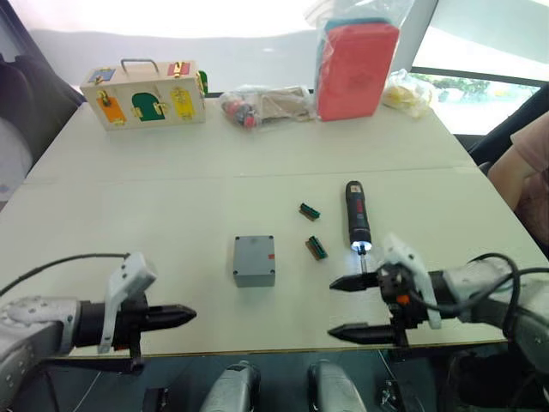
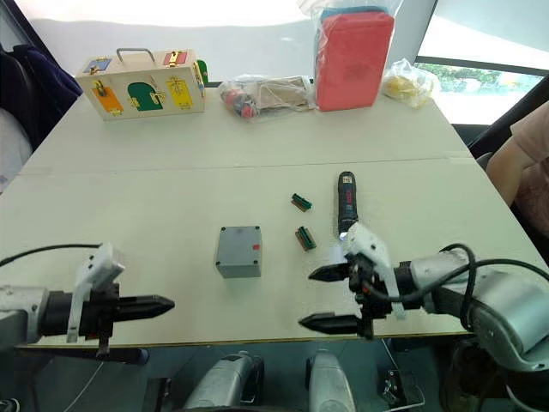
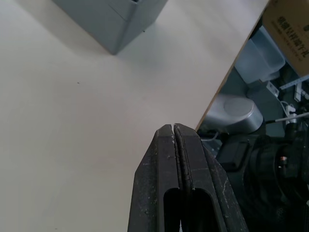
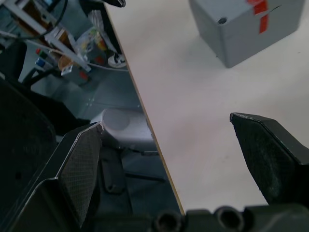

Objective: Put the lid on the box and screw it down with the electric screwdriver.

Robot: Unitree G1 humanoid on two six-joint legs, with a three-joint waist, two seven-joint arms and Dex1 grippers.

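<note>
The grey box (image 1: pixel 254 276) stands near the middle of the table, a red mark on its right side. Its top is closed by a flat grey face that looks like the lid (image 1: pixel 254 251). A corner screw hole shows on the box (image 4: pixel 241 34) in the right wrist view. To the box's right lies the black electric screwdriver (image 1: pixel 357 220), tip lit and pointing at me. My right gripper (image 1: pixel 352 307) hangs open just in front of that tip, holding nothing. My left gripper (image 1: pixel 184 316) is shut and empty at the front edge, left of the box (image 3: pixel 116 19).
Two small green parts (image 1: pixel 310 211) (image 1: pixel 316 247) lie between box and screwdriver. At the back stand a wooden case with coloured doors (image 1: pixel 144 94), a clear bag of items (image 1: pixel 266 105), a red pack in plastic (image 1: pixel 356 69) and a yellow bag (image 1: pixel 407 93). A person (image 1: pixel 532 172) sits at the right.
</note>
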